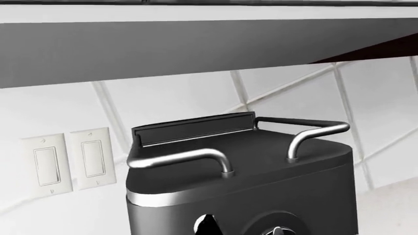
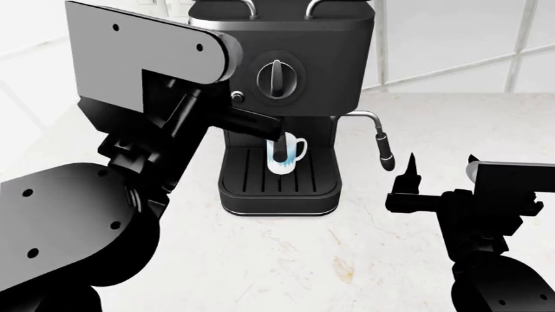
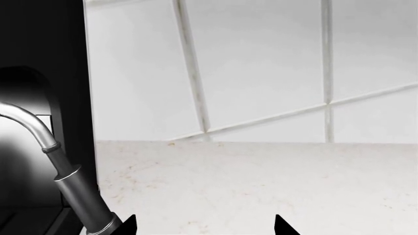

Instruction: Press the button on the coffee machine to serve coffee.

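On the pale marbled desk (image 2: 364,253), against the tiled wall (image 2: 451,39), we see the coffee machine (image 2: 286,78) standing upright at the middle back of the head view, its top edge cut off by the frame. Our left arm (image 2: 130,162) fills the near left and covers the machine's left flank; the left end effector (image 2: 260,127) reaches in at the machine's front, just under the round dial (image 2: 275,77), but its fingertips are hidden, so we cannot tell whether it is spread or closed, or touching anything. Our right arm (image 2: 494,221) sits low on the right, well apart from the machine, its end effector (image 2: 440,166) spread wide and holding nothing, two dark fingertips (image 3: 127,225) barely entering the right wrist view.

The slatted drip tray (image 2: 279,182) carries a white cup (image 2: 284,156) with a bluish pattern on its outside, partly masked by the left end effector. The steam wand (image 2: 380,140) hangs off the machine's right side, clear of the right end effector, with open desk between them.

Two wall switches (image 1: 65,161) show beside the machine in the left wrist view, under a dark cabinet (image 1: 163,49).
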